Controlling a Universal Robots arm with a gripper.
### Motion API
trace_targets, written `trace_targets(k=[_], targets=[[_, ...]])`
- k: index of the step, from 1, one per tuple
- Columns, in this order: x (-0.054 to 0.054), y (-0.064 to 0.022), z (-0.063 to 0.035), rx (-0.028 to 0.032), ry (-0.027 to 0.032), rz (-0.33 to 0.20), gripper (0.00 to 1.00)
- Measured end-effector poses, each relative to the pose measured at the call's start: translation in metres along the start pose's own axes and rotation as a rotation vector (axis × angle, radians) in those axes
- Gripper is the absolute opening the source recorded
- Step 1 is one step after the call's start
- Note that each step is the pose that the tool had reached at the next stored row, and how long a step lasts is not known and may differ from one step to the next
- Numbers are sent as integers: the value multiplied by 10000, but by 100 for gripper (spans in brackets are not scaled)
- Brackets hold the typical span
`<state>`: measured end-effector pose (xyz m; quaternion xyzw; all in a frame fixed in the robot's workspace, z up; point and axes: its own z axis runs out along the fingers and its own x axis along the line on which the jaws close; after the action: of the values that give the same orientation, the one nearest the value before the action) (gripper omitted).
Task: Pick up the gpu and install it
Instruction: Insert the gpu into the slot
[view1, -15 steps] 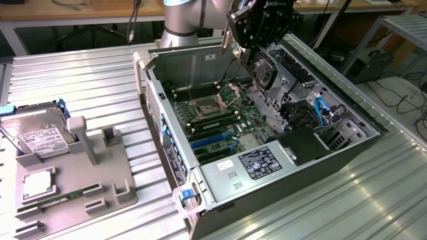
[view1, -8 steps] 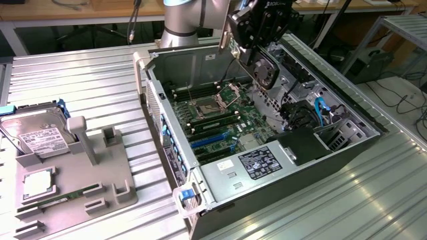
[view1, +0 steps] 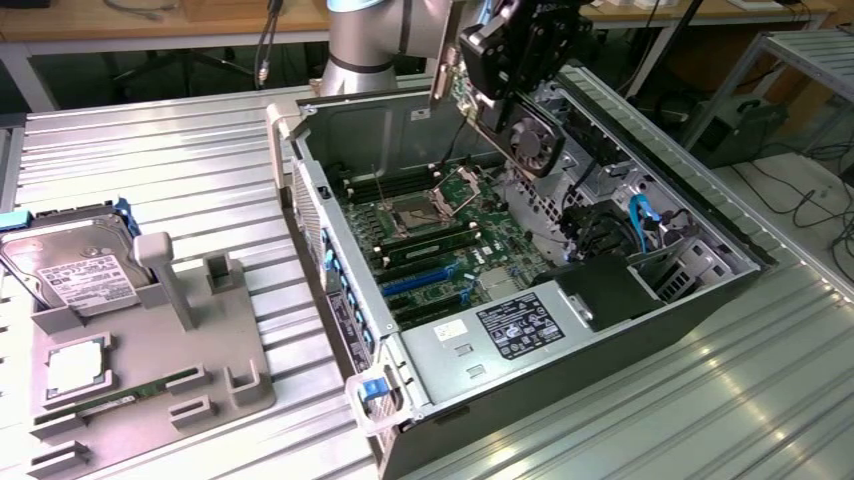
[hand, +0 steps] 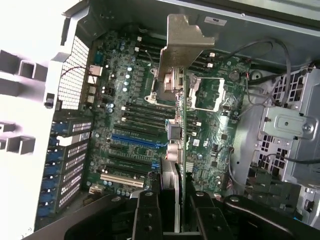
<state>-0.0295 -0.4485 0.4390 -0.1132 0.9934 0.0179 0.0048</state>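
On the exterior view's left, a grey moulded holder (view1: 234, 340) carries a boxy hard drive (view1: 74, 265), well apart from the open metal case (view1: 304, 200). Over the case's green board (view1: 441, 250), with open air beneath, the claw (hand: 175, 197) is clamped on the thin gpu (view1: 531, 140), its round fan and silver bracket (hand: 187, 45) showing.
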Motion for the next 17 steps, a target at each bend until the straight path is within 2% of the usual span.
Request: trace_targets(k=[17], targets=[[0,0,0,-27,67,-1949,27]])
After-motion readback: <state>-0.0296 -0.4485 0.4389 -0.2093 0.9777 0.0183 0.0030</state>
